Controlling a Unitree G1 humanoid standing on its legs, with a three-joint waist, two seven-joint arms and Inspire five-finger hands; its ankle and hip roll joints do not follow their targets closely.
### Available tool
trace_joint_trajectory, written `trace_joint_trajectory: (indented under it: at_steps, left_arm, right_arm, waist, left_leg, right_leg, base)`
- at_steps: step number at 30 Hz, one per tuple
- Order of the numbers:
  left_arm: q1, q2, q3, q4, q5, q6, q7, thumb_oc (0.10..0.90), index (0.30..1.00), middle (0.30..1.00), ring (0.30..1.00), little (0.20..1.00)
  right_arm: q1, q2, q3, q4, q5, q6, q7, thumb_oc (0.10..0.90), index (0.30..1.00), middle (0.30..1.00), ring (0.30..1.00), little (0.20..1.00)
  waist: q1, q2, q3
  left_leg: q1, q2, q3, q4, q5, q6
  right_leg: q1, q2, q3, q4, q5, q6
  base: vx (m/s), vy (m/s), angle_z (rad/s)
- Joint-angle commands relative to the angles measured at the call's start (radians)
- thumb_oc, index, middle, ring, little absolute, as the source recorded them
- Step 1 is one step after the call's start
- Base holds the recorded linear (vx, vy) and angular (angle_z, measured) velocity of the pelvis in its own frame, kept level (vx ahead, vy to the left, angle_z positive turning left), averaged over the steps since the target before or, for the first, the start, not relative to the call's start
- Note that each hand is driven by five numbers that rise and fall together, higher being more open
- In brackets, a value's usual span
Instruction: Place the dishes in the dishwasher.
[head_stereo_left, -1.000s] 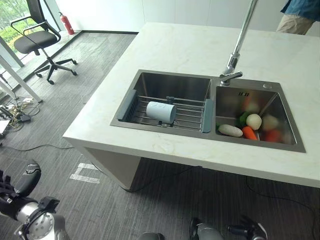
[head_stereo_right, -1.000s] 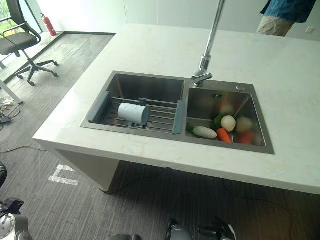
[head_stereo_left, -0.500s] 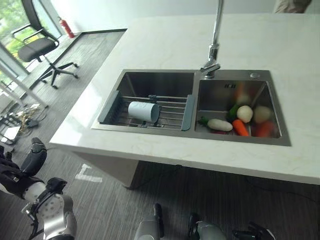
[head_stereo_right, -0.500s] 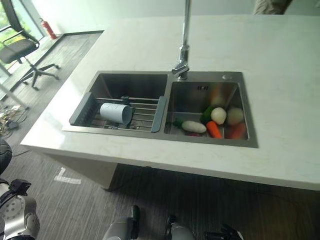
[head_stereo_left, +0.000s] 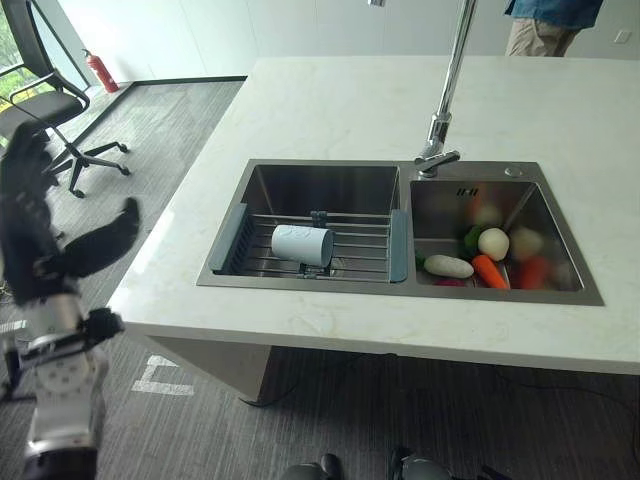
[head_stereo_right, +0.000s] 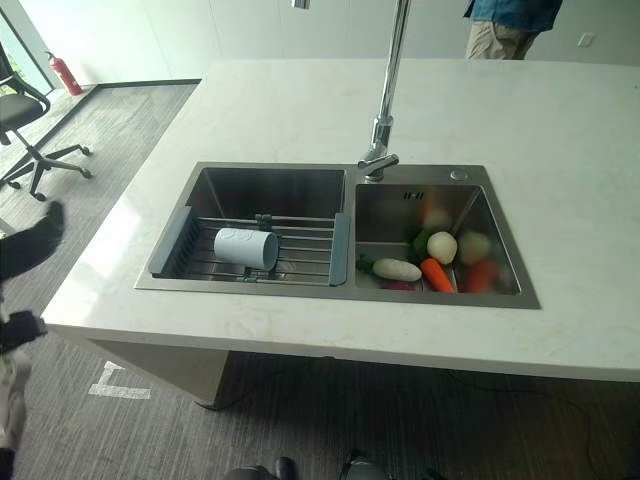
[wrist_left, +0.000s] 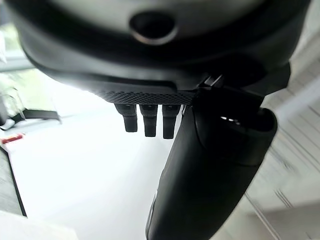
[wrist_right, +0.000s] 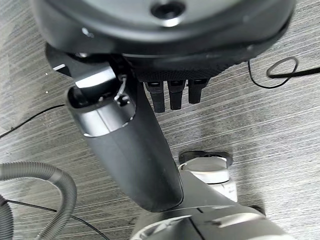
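Cup (head_stereo_left: 302, 244), pale blue and lying on its side, rests on the wire drying rack (head_stereo_left: 318, 246) in one basin of the sink (head_stereo_left: 400, 172), well apart from the left hand (head_stereo_left: 45, 235) and across the surface (head_stereo_left: 340, 95) from it. That hand is raised beside the outer edge of the surface, its fingers straight and its thumb spread wide, holding nothing. The right hand (wrist_right: 145, 145) hangs low over the floor with its fingers relaxed and straight, also empty.

By my reading the task is at its very start: the reach for the cup has only brought the left hand up and toward the surface, and no dishwasher can be seen. The next move calls for the left hand to travel over the edge of the surface and down into the basin, then close round the cup's body without rolling it along the rack's wires.

Beyond the cup from the left hand, the tall faucet (head_stereo_left: 447, 90) stands between the basins, and the far basin holds vegetables (head_stereo_left: 487, 256), a white one, a carrot and others, none of them dishes. The rack's grey end pieces and the basin wall nearest the hand are what the fingers must clear. An office chair (head_stereo_left: 45, 100) stands on the floor behind the left hand, and a person (head_stereo_left: 545, 22) stands at the far side of the surface.
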Motion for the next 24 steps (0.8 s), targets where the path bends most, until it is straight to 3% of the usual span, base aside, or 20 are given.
trace_joint_trajectory:
  at_steps: [1,4,7,15,24]
  left_arm:
    - [-0.088,0.097,0.022,-0.071,-0.011,0.048,-0.13,0.8,0.9,0.9,0.9,0.9]
    - [-0.122,0.142,0.0,-0.066,-0.022,0.098,-0.192,0.8,0.9,0.9,0.9,0.9]
    - [-0.181,0.214,-0.05,-0.036,-0.031,0.189,-0.31,0.8,0.9,0.9,0.9,0.9]
    - [-0.393,0.368,-0.254,0.113,-0.02,0.332,-0.516,0.8,0.9,0.9,0.9,0.9]
    - [-0.62,0.484,-0.468,0.254,0.078,0.343,-0.615,0.8,0.9,0.9,0.9,0.9]
  right_arm:
    - [0.003,-0.044,0.001,0.025,0.018,0.018,-0.001,0.8,0.9,0.9,0.9,0.9]
    - [0.0,-0.052,-0.003,0.032,0.022,0.03,0.002,0.8,0.9,0.9,0.9,0.9]
    - [-0.002,-0.064,-0.01,0.048,0.024,0.047,0.006,0.8,0.9,0.9,0.9,0.9]
    - [-0.002,-0.113,-0.026,0.077,0.027,0.052,0.026,0.8,0.9,0.9,0.9,0.9]
    - [-0.002,-0.147,-0.023,0.07,0.04,0.062,0.038,0.8,0.9,0.9,0.9,0.9]
  waist:
    - [-0.026,0.015,-0.052]
    - [-0.032,0.02,-0.056]
    - [-0.044,0.029,-0.064]
    - [-0.08,0.053,-0.081]
    - [-0.104,0.073,-0.073]
  left_leg:
    - [-0.04,0.021,-0.039,0.076,-0.181,-0.025]
    - [-0.039,0.021,-0.034,0.076,-0.183,-0.024]
    - [-0.037,0.022,-0.025,0.076,-0.185,-0.023]
    - [-0.04,0.019,-0.019,0.076,-0.184,-0.026]
    - [-0.059,0.012,-0.013,0.076,-0.177,-0.03]
  right_leg:
    - [0.08,-0.076,0.061,-0.069,-0.071,0.169]
    - [0.076,-0.072,0.069,-0.069,-0.069,0.171]
    - [0.07,-0.067,0.081,-0.069,-0.067,0.175]
    - [0.052,-0.055,0.111,-0.069,-0.058,0.185]
    - [0.02,-0.06,0.135,-0.069,-0.043,0.199]
  base:
    - [0.04,-0.015,-0.16]
    - [0.03,-0.012,-0.08]
    - [0.04,-0.014,-0.05]
    - [0.05,-0.004,-0.09]
    - [0.02,0.012,-0.07]
